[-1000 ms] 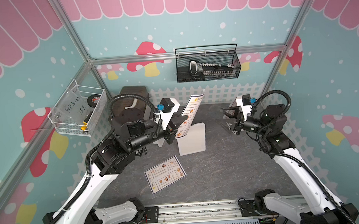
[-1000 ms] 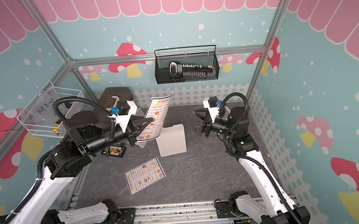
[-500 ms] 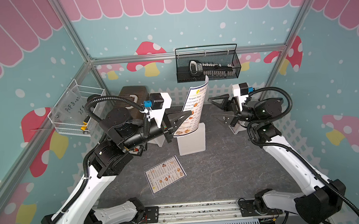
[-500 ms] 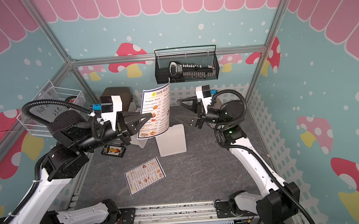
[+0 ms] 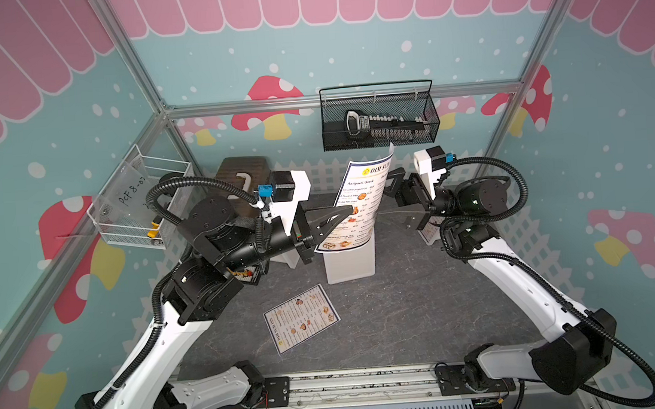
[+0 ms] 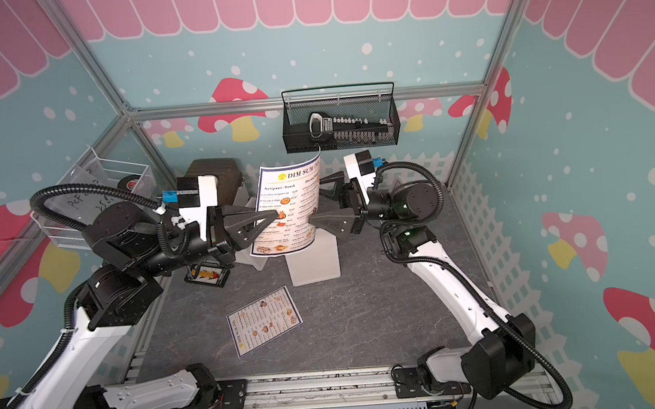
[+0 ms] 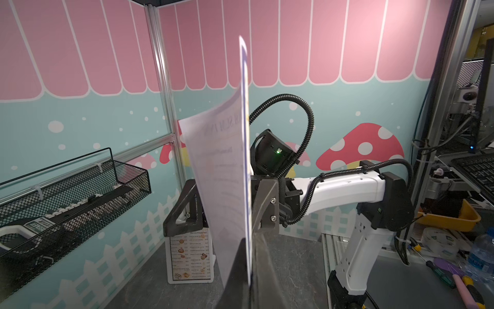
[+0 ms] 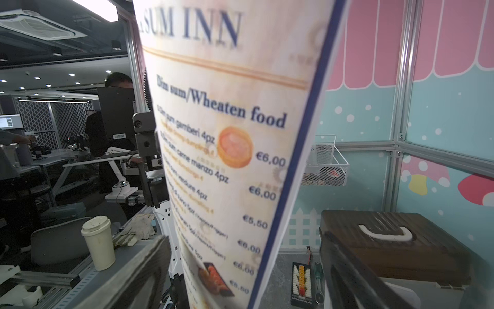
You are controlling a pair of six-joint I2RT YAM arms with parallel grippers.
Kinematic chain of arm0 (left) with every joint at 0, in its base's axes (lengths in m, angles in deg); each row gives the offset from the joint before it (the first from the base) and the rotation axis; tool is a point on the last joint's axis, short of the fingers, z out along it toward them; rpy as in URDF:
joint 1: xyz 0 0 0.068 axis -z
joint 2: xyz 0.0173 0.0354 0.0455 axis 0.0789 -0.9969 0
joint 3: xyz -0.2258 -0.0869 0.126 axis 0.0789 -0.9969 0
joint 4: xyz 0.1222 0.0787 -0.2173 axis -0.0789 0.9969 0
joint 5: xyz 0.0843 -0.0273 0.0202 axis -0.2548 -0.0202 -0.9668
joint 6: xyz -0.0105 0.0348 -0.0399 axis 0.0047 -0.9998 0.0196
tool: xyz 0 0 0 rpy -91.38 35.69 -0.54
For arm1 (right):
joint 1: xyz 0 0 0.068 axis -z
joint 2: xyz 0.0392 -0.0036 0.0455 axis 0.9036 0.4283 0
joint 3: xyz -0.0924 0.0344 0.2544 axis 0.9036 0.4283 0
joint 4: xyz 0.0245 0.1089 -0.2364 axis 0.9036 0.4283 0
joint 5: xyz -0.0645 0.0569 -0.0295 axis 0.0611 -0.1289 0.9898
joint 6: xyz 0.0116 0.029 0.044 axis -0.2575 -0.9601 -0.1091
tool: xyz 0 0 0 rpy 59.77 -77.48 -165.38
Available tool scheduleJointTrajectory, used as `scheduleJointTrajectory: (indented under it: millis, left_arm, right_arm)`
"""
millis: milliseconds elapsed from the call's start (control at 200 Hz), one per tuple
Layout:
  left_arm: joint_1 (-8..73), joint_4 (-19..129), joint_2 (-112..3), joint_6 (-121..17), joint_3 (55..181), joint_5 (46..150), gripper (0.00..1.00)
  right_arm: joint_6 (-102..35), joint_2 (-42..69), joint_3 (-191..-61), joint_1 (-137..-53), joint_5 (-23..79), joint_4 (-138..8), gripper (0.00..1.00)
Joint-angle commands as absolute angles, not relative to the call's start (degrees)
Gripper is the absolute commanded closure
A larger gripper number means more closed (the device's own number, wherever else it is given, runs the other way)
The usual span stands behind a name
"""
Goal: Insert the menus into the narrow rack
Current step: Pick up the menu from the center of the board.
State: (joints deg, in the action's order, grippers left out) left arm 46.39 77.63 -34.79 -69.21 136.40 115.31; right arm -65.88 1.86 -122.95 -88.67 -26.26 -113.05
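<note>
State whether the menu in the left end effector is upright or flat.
Upright, bowed: the menu stands on edge, heading on top, pinched by the left end effector.

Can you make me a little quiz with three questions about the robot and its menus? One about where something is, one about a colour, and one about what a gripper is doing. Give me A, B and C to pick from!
1. Where is the flat menu?
A) on the table, in front of the white rack
B) inside the rack
C) under the rack

2. What colour is the border of the held menu?
A) red
B) dark blue
C) green

3. What is the left gripper doing?
A) open and empty
B) shut on the held menu
C) shut on the flat menu

Answers:
1 A: it lies face up on the table, on the near side of the rack.
2 B: a dark blue line runs round its edge.
3 B: its tips pinch the side of the upright sheet.
</note>
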Motion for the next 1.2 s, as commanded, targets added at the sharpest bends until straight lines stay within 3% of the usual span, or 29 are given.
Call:
scheduleJointTrajectory:
  millis: [0,220,700,1191]
  left_arm:
    - [44.65,74.93,-33.64,-66.78,135.06,111.36,1.00]
    - [41.30,70.89,-31.77,-63.20,130.94,106.28,1.00]
    - [37.36,62.12,-31.27,-54.78,123.80,105.40,1.00]
    - [36.98,57.49,-32.02,-50.82,120.07,104.76,1.00]
  right_arm:
    - [-70.96,1.54,-123.90,-89.05,-27.06,-120.67,0.17]
    - [-69.35,0.24,-122.02,-89.06,-23.24,-119.45,0.26]
    - [-66.11,-0.48,-120.11,-89.07,-13.80,-111.65,0.62]
    - [-67.93,1.33,-118.44,-89.39,-9.59,-110.56,0.69]
